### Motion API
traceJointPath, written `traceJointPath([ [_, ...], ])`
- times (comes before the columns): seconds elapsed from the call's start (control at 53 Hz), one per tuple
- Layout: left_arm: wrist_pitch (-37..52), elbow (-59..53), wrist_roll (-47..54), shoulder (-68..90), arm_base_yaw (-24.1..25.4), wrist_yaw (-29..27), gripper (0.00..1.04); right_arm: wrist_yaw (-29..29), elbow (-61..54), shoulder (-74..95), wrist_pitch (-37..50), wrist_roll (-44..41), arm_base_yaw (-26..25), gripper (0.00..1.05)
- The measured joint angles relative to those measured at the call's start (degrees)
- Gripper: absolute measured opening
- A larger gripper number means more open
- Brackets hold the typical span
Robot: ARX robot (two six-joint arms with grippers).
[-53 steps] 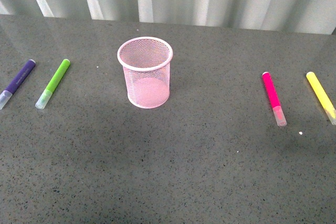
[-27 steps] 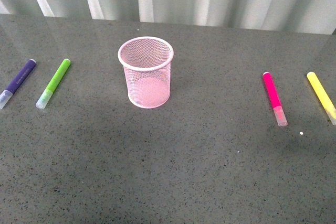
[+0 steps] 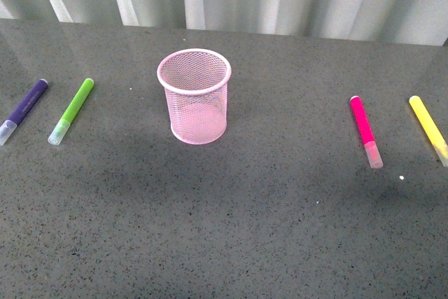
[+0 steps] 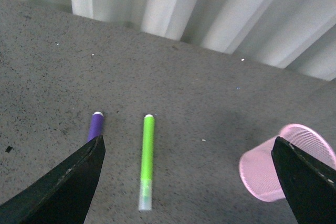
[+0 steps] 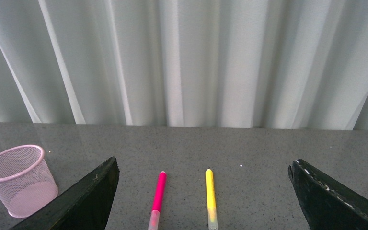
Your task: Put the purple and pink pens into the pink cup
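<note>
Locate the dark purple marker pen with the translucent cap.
Front view: the dark purple marker pen lies flat at the far left, just left of the lime-green marker and apart from it, well left of the pink wire-mesh cup.

Left hand (image 4: pixel 187 142), right hand (image 5: pixel 203 164) — black wedge fingers (image 4: pixel 63 187), matte.

In the left wrist view, the dark purple marker pen (image 4: pixel 95 127) shows only its far end. The rest lies hidden behind a black finger (image 4: pixel 63 187) of the left gripper (image 4: pixel 188 142). The other finger covers one side of the light pink wire-mesh cup (image 4: pixel 262 169). In the front view, the purple pen and the yellow marker (image 3: pixel 427 125) run to the side edges, which clip their cap tips. In the right wrist view, the picture's edge cuts off the cap of the magenta-pink marker pen (image 5: pixel 157 196).
</note>
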State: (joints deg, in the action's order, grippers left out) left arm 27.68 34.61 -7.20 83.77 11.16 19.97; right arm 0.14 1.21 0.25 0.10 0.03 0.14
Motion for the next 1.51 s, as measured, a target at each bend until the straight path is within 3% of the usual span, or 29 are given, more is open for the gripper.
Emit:
traceJointPath([
  [0.547, -13.1, 30.4, 18.1, 32.6, 1.1, -6.3, 0.98, 0.0, 0.0, 0.0, 0.0, 0.0, 0.0, 0.98],
  [0.961, -13.8, 32.6, 29.5, 39.8, 1.6, -4.5, 0.98, 0.0, 0.0, 0.0, 0.0, 0.0, 0.0, 0.98],
  [1.508, -12.3, 32.8, 31.0, 43.0, 1.4, -6.5, 0.98, 0.0, 0.0, 0.0, 0.0, 0.0, 0.0, 0.98],
])
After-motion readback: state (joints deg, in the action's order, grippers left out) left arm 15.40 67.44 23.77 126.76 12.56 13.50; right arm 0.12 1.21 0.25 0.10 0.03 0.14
